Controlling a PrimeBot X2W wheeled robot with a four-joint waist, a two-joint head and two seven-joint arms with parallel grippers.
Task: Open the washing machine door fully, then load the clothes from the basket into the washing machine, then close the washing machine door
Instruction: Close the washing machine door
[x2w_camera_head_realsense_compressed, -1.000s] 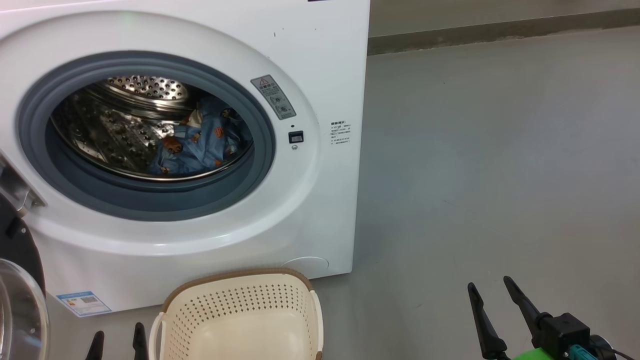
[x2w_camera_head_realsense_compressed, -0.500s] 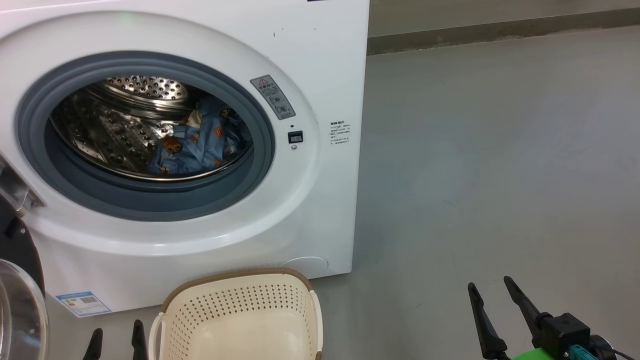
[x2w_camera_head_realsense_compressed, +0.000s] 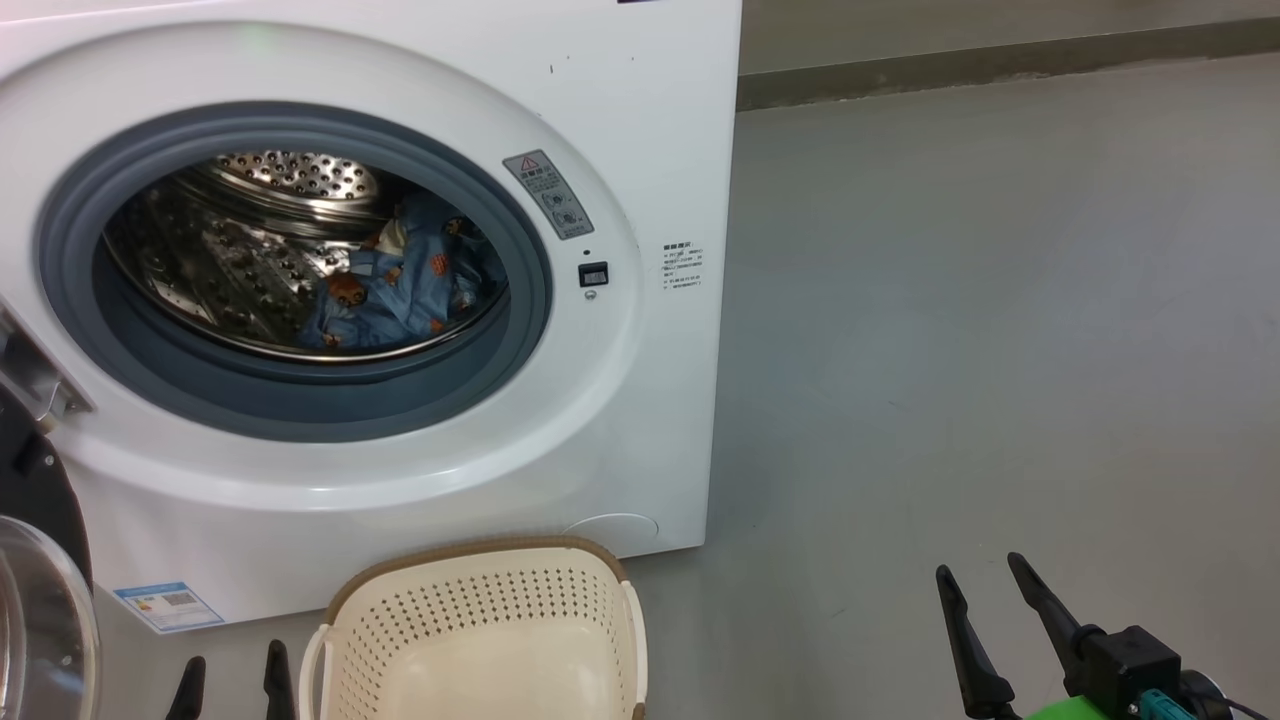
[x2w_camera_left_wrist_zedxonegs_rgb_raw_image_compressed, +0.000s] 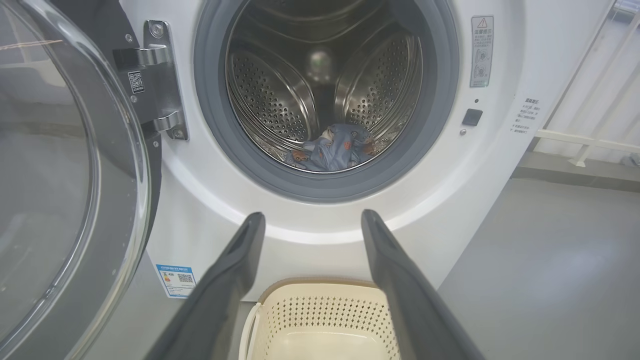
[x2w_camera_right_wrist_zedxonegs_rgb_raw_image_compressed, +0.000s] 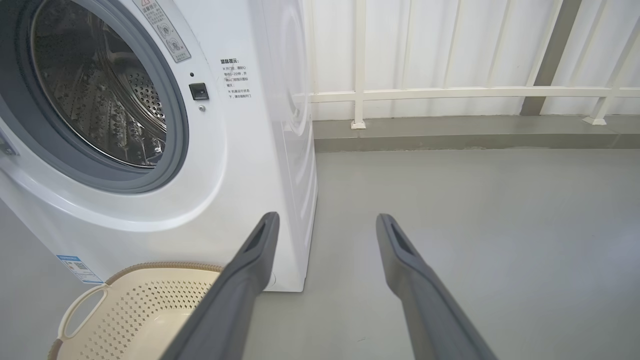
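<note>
The white washing machine (x2w_camera_head_realsense_compressed: 640, 120) (x2w_camera_left_wrist_zedxonegs_rgb_raw_image_compressed: 500, 165) (x2w_camera_right_wrist_zedxonegs_rgb_raw_image_compressed: 250, 165) stands in front of me with its drum showing. Its door (x2w_camera_head_realsense_compressed: 40, 560) (x2w_camera_left_wrist_zedxonegs_rgb_raw_image_compressed: 65, 165) is swung wide open to the left on a metal hinge (x2w_camera_left_wrist_zedxonegs_rgb_raw_image_compressed: 160, 85). Blue printed clothes (x2w_camera_head_realsense_compressed: 400, 285) (x2w_camera_left_wrist_zedxonegs_rgb_raw_image_compressed: 332, 152) lie at the bottom of the drum. On the floor below the opening sits the cream basket (x2w_camera_head_realsense_compressed: 480, 640) (x2w_camera_left_wrist_zedxonegs_rgb_raw_image_compressed: 325, 325) (x2w_camera_right_wrist_zedxonegs_rgb_raw_image_compressed: 145, 305), nothing showing inside it. My left gripper (x2w_camera_head_realsense_compressed: 235, 675) (x2w_camera_left_wrist_zedxonegs_rgb_raw_image_compressed: 310, 220) is open, just left of the basket. Out over bare floor at the lower right, my right gripper (x2w_camera_head_realsense_compressed: 980, 580) (x2w_camera_right_wrist_zedxonegs_rgb_raw_image_compressed: 325, 220) is open too.
Grey floor (x2w_camera_head_realsense_compressed: 1000, 300) stretches to the right of the machine. A low kerb (x2w_camera_head_realsense_compressed: 1000, 60) and a white railing (x2w_camera_right_wrist_zedxonegs_rgb_raw_image_compressed: 450, 92) run along the back. A blue label (x2w_camera_head_realsense_compressed: 165, 605) sits at the machine's lower left corner.
</note>
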